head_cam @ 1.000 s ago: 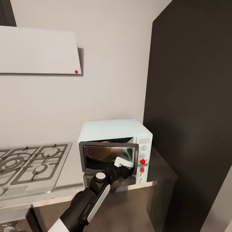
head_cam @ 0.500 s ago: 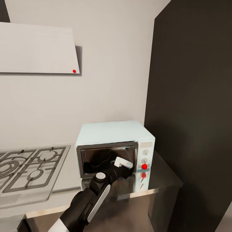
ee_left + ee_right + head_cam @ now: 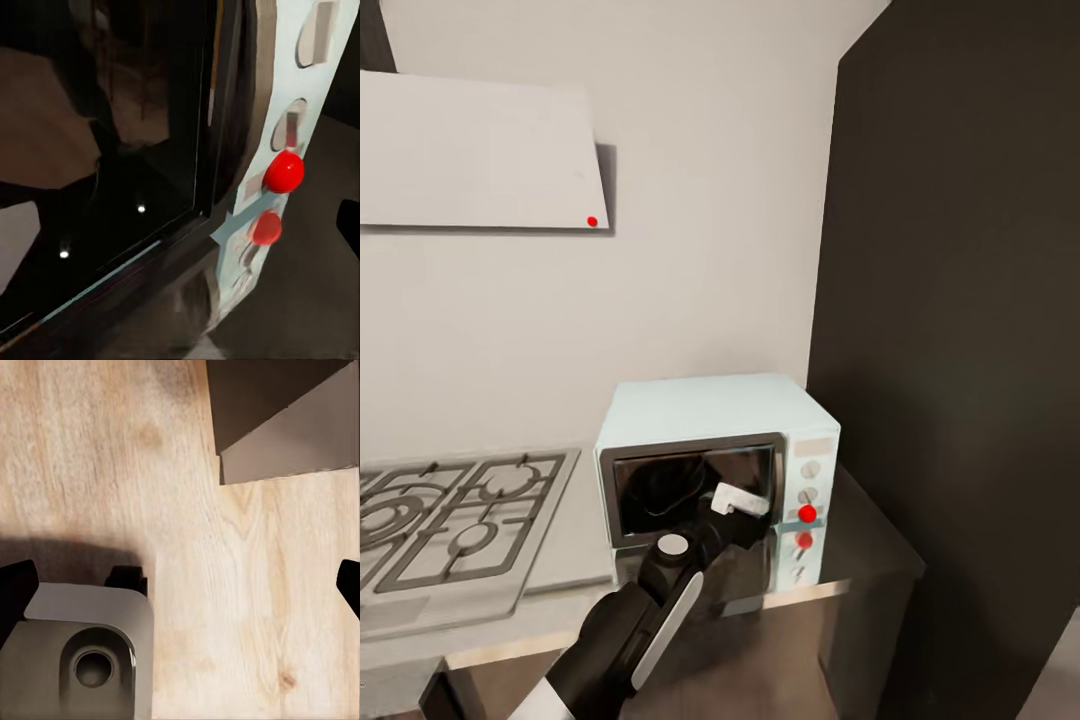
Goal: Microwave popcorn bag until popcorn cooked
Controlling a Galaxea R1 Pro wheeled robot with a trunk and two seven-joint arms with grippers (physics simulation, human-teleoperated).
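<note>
One left arm's fingers (image 3: 745,510) meet the microwave (image 3: 710,470) door; spread unreadable.

A home kitchen is showing here: a mint-blue microwave (image 3: 715,460) is sitting on a steel countertop (image 3: 860,545) just beyond the left gripper (image 3: 738,503), a gas hob (image 3: 455,520) lying to its left and a pale range hood (image 3: 475,155) hanging above.

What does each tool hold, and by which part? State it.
Nothing visible: the left tool sits at the pale mint-blue boxy microwave's door; the right hangs over bare wooden floor.
</note>
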